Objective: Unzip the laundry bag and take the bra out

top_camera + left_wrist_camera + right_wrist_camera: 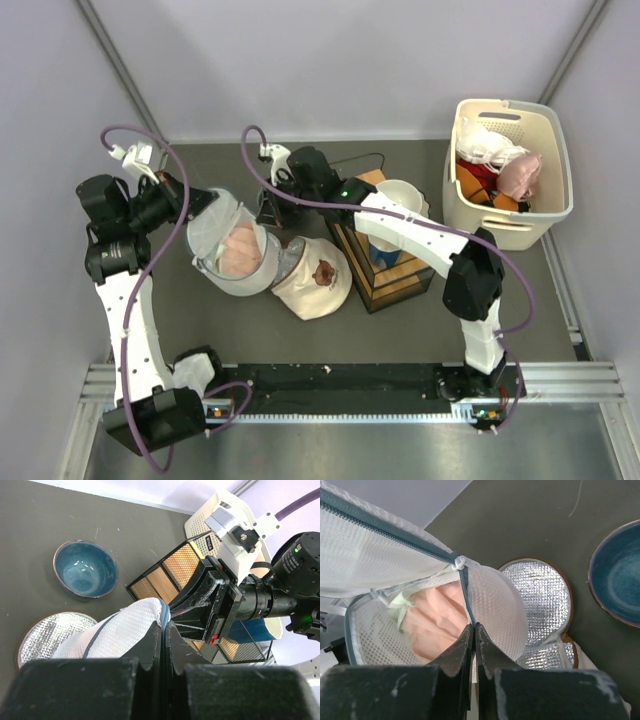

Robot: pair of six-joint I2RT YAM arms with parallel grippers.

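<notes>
Your left gripper (163, 639) sits closest to the lens, jaws closed flat on the grey zip seam of the laundry bag (125, 630), with white mesh bunched on one side of them. Your right gripper (473, 632) is likewise closed, pinching the rim of the bag's drum where the zip line runs into the fingers. You cannot tell from these views whether the slider itself is caught. The two grips are well apart, with the bag's opening between them.

Note that the bra (437, 625) lies inside the bag, its peach folds showing where the flap stands off the drum.

From above, the bag hangs between your grippers, left of centre over the table (200, 330). Its right edge touches a cream cloth (318, 280) with a brown mark. A wire-and-wood rack (395, 275) stands just beside that cloth, under your right forearm. A beige basket (505, 228) is well apart in the far right corner. A blue bowl (86, 569) and a foil-lined disc (47, 637) lie on the table beyond the bag, near each other but not touching
</notes>
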